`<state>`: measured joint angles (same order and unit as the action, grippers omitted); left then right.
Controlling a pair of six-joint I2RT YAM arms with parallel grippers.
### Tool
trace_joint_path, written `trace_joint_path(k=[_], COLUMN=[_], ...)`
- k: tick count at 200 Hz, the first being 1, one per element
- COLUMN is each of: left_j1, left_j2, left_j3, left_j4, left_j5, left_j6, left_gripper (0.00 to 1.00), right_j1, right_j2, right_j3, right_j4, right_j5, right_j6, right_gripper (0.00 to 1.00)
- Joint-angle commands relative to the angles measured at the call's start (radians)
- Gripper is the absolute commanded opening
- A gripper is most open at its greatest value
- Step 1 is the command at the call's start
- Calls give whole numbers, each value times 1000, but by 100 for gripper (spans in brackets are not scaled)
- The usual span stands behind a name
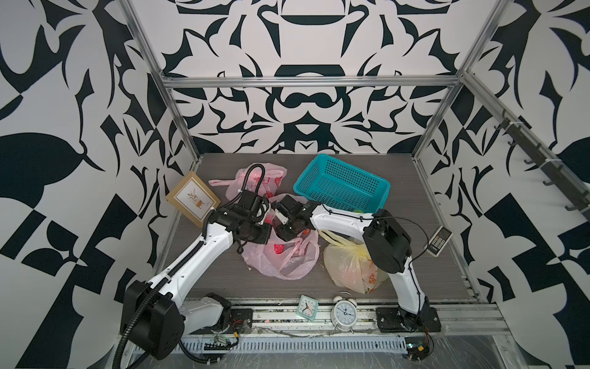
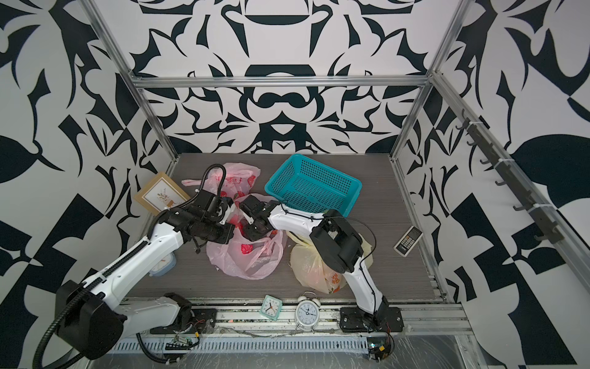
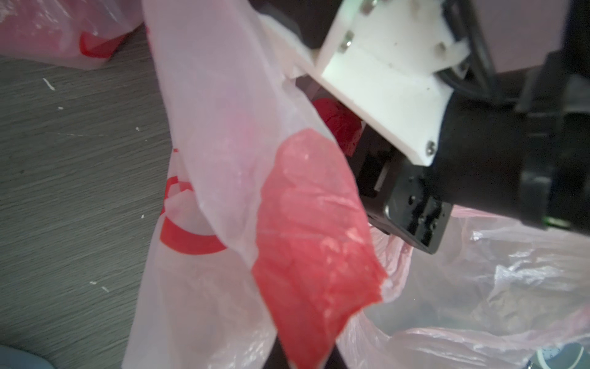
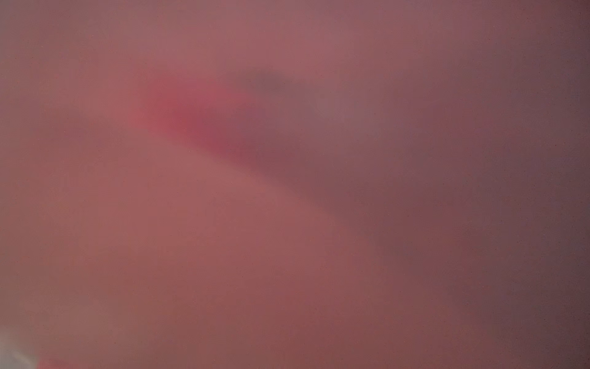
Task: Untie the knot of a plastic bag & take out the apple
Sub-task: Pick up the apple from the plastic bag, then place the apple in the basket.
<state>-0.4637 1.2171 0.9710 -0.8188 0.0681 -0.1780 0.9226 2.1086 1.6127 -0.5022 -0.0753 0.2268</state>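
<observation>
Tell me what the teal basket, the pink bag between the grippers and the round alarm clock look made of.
Teal basket: probably rigid moulded plastic, by its perforated grid walls. Pink bag: thin translucent plastic film, glossy, crinkled, red print showing through. Round alarm clock: glossy white casing with twin bells, painted metal or plastic, unclear.

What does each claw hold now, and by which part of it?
The left claw is shut on the pink bag, pinching a flap of its red-printed wall. The right claw is against the same bag; its hold cannot be told.
</observation>
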Motion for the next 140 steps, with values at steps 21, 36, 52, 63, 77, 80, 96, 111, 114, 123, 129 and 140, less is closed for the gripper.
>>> trace_joint_path(k=[21, 36, 52, 63, 77, 80, 96, 111, 114, 123, 129, 140], left_j1=[4, 3, 4, 4, 3, 4, 4, 3, 3, 3, 4, 4], left_j2=[3, 0, -3, -5, -7, -9, -15, -22, -22, -24, -21, -18], left_j3=[32, 31, 32, 32, 35, 35, 38, 39, 39, 40, 42, 42], left_j4=[-16, -16, -16, -16, -15, -15, 7, 17, 18, 18, 18, 17], left_j5=[-13, -20, -24, -23, -26, -27, -29, -35, -36, -39, -40, -40], left_j6=[12, 12, 12, 11, 9, 7, 7, 8, 7, 8, 8, 7], left_gripper=[0, 0, 0, 0, 0, 0, 0, 0, 0, 0, 0, 0], right_j1=[-1, -9, -27, -45, -68, -73, -116, -190, -207, -255, -289, -346], right_j2=[-217, -283, -361, -415, -482, -498, -559, -578, -579, -576, -571, -554], right_j3=[-64, -88, -128, -159, -201, -210, -243, -251, -254, -270, -284, -316], right_j4=[128, 154, 193, 220, 245, 248, 228, 163, 153, 126, 115, 107], right_j5=[-34, -26, -9, -2, 33, 49, 165, 252, 258, 325, 345, 378], right_j6=[17, 20, 28, 38, 37, 31, 1, -7, -10, -12, -14, -17], right_gripper=[41, 41, 41, 41, 41, 41, 43, 43, 43, 43, 43, 43])
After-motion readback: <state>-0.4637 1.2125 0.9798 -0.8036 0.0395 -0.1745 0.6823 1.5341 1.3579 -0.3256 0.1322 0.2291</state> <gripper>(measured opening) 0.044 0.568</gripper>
